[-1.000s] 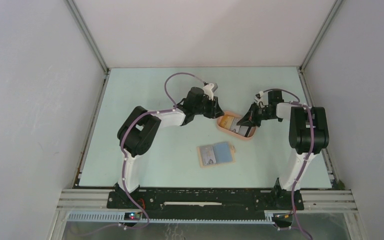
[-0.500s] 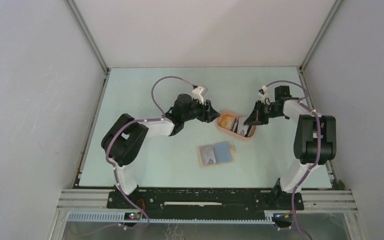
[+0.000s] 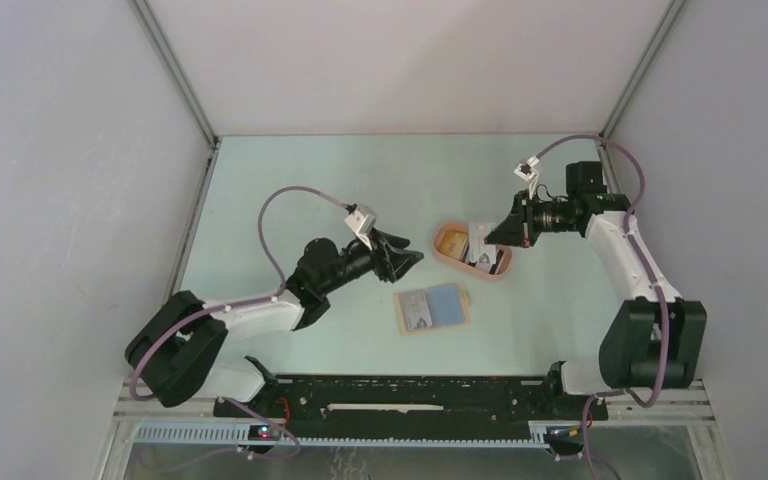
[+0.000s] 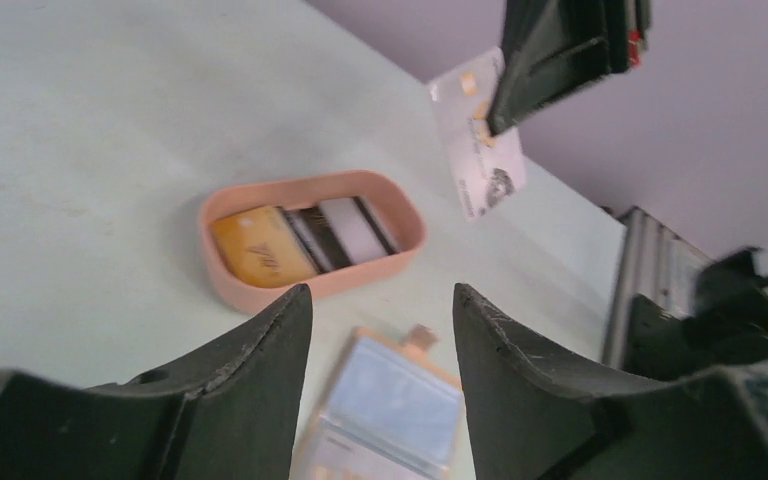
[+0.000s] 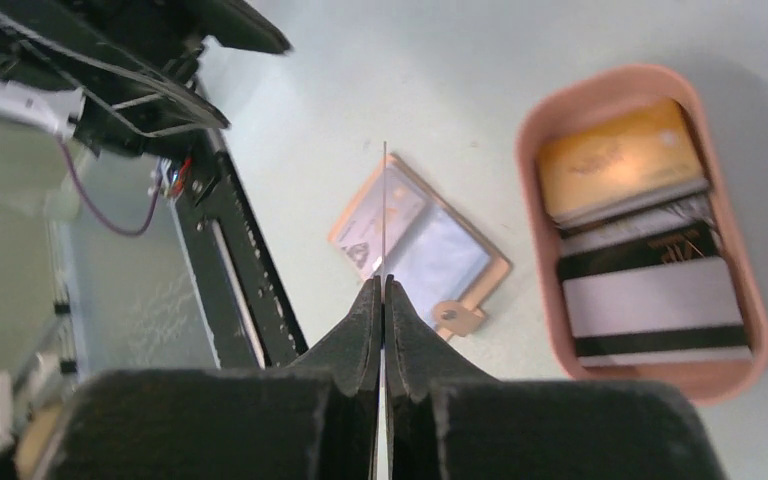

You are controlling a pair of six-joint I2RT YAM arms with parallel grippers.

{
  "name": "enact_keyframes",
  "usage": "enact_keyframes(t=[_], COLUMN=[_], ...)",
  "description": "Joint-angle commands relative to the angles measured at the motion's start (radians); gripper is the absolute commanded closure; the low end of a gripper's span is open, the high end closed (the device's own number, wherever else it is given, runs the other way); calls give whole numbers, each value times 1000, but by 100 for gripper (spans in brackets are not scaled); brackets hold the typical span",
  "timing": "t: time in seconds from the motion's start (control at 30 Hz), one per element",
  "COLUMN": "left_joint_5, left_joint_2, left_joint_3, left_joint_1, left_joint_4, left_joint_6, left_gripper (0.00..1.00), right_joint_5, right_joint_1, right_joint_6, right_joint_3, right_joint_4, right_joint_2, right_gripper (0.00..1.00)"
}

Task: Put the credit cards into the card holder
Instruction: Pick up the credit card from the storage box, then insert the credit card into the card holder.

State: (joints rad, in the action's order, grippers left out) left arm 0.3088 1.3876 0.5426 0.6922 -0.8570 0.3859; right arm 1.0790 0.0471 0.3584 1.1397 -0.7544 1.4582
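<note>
Grey card: pinched in right fingers, above tray.
Card holder: tan, open flat on surface, near tray.
Tray contents: orange-yellow card, striped cards.
Left fingers: spread, empty.

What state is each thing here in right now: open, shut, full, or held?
left gripper: open, empty.
right gripper: shut on the held card.
held card: pinched by one long side, in the air, clear of the tray.
tray: holds several cards.
card holder: open, lying flat.
</note>
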Motion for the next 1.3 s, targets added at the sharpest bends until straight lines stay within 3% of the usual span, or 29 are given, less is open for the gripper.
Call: enact_keyframes(t=[0.0, 0.13, 0.27, 0.47, 0.67, 0.93, 1.27], left_joint_5=[-3, -21, -58, -72, -81, -94, -138], left_joint_2=[-120, -168, -112, -28, -3, 22, 0], left_joint_3=[-120, -243, -348, -326, -290, -239, -227], left_joint_1=[91, 199, 288, 355, 372, 377, 379], left_joint_4=[-186, -347, -591, -655, -656, -658, -659], left_joint_6=[0, -60, -108, -130, -116, -61, -45], left_gripper=[40, 39, 39, 41, 45, 54, 78], right_joint_5=[163, 239, 272, 300, 297, 267, 233], right_joint_1=[-81, -175, -257, -337, -372, -399, -406], right_joint_6=[292, 499, 655, 886, 870, 727, 604], right_joint_3=[20, -2, -4, -12, -14, -24, -24], right_joint_4=[-134, -225, -313, -449, -432, -326, -251], right_joint_2=[-128, -201, -220, -197, -170, -143, -131], right_gripper=[96, 100, 100, 100, 100, 100, 100])
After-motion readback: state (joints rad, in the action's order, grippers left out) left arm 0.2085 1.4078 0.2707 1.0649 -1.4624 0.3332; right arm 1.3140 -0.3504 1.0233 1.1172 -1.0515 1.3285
